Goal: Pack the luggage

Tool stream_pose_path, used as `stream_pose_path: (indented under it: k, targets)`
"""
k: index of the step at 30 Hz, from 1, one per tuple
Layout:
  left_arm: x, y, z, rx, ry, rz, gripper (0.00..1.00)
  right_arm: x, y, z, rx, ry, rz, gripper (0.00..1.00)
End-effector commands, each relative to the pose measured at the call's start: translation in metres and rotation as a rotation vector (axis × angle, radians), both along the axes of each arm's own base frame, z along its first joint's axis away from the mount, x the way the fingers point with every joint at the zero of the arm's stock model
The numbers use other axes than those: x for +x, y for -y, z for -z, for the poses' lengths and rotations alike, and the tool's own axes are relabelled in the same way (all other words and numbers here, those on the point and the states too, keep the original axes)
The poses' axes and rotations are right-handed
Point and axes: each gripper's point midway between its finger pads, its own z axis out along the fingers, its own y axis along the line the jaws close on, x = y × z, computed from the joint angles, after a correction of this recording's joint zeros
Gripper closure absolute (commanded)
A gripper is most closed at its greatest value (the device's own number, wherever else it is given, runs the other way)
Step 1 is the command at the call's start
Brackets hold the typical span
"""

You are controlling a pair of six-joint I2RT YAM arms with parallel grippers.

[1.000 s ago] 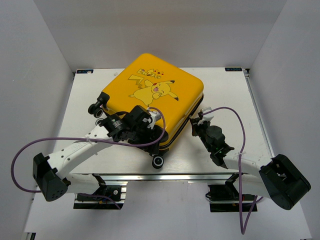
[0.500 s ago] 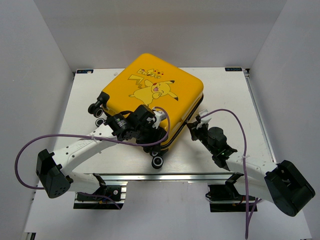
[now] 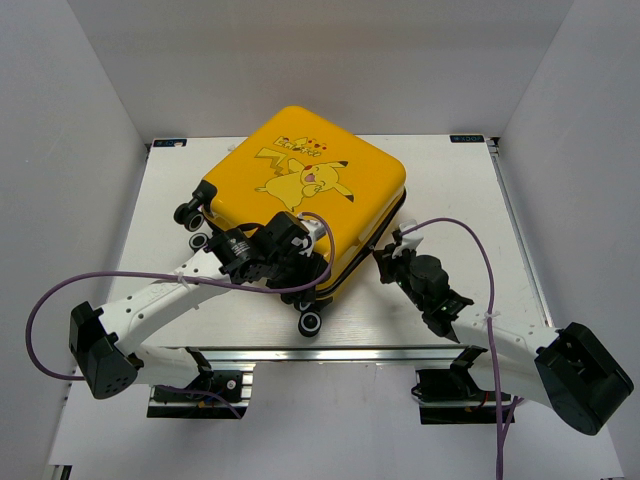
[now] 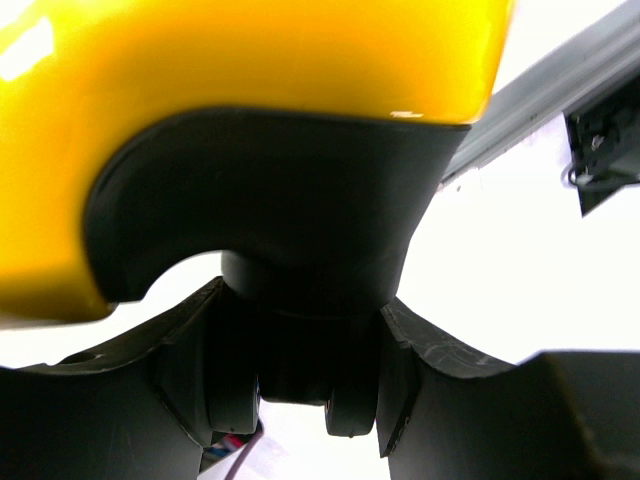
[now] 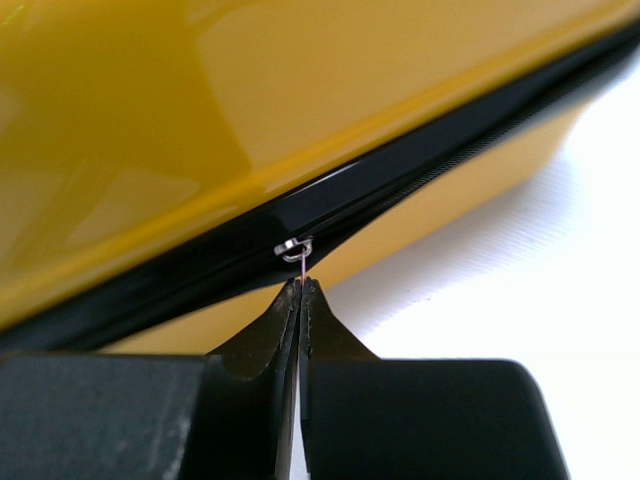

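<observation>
As luggage (image 3: 350,200) lies flat | wheels (image 3: 310,322) point near-left | long axis diagonal

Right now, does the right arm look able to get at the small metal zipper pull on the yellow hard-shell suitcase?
Very likely yes: the right claw is shut on the small metal zipper pull at the side of the yellow hard-shell suitcase, with nothing in between.

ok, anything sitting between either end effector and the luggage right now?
Nothing visible. The left end effector is closed around a caster at the near corner of the luggage. The right end effector is pinched shut on the zipper pull at the seam. Both are in direct contact.
</observation>
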Motion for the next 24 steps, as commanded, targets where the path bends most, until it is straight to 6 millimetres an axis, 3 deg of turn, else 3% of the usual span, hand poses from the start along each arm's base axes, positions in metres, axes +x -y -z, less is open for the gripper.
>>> stream_pose_path:
  k: [1, 3, 5, 7, 8, 10, 12, 16, 18, 20, 21, 22, 23, 24]
  targets:
    - [0.01, -0.033, -0.019, 0.044, 0.06, -0.221, 1.0, 0.028, 0.044, 0.002, -0.003, -0.053, 0.311, 1.0]
    - [0.009, -0.051, -0.011, 0.106, 0.054, -0.281, 1.0, 0.042, 0.07, 0.007, -0.031, -0.063, 0.453, 1.0]
    - [0.006, -0.06, -0.004, 0.142, 0.04, -0.326, 1.0, 0.062, 0.092, -0.004, -0.018, -0.045, 0.558, 1.0]
    - [0.003, -0.068, 0.004, 0.175, 0.024, -0.356, 1.0, 0.075, 0.097, 0.002, -0.04, -0.059, 0.58, 1.0]
    - [0.002, -0.069, 0.006, 0.184, 0.019, -0.358, 1.0, 0.09, 0.111, 0.001, -0.041, -0.056, 0.619, 1.0]
    - [0.001, -0.073, 0.01, 0.207, 0.014, -0.374, 1.0, 0.104, 0.113, -0.001, -0.033, -0.051, 0.61, 1.0]
    - [0.001, -0.078, 0.013, 0.224, 0.019, -0.395, 1.0, 0.126, 0.128, -0.005, -0.037, -0.04, 0.633, 1.0]
    - [0.0, -0.082, 0.012, 0.223, 0.02, -0.42, 1.0, 0.164, 0.143, -0.015, -0.076, 0.005, 0.557, 1.0]
    - [-0.001, -0.087, 0.013, 0.235, 0.022, -0.441, 1.0, 0.185, 0.163, -0.021, -0.139, 0.059, 0.532, 1.0]
    - [-0.005, -0.092, 0.016, 0.25, 0.017, -0.458, 1.0, 0.197, 0.145, -0.014, -0.173, 0.068, 0.338, 1.0]
    - [-0.006, -0.094, 0.017, 0.254, 0.012, -0.466, 1.0, 0.211, 0.158, -0.027, -0.209, 0.115, 0.311, 1.0]
    - [-0.007, -0.096, 0.018, 0.264, 0.008, -0.47, 1.0, 0.214, 0.149, -0.029, -0.215, 0.135, 0.227, 1.0]
    - [-0.009, -0.099, 0.018, 0.279, 0.004, -0.48, 1.0, 0.22, 0.153, -0.025, -0.227, 0.132, 0.216, 1.0]
    - [-0.01, -0.1, 0.019, 0.283, -0.002, -0.488, 1.0, 0.233, 0.166, -0.04, -0.226, 0.164, 0.249, 1.0]
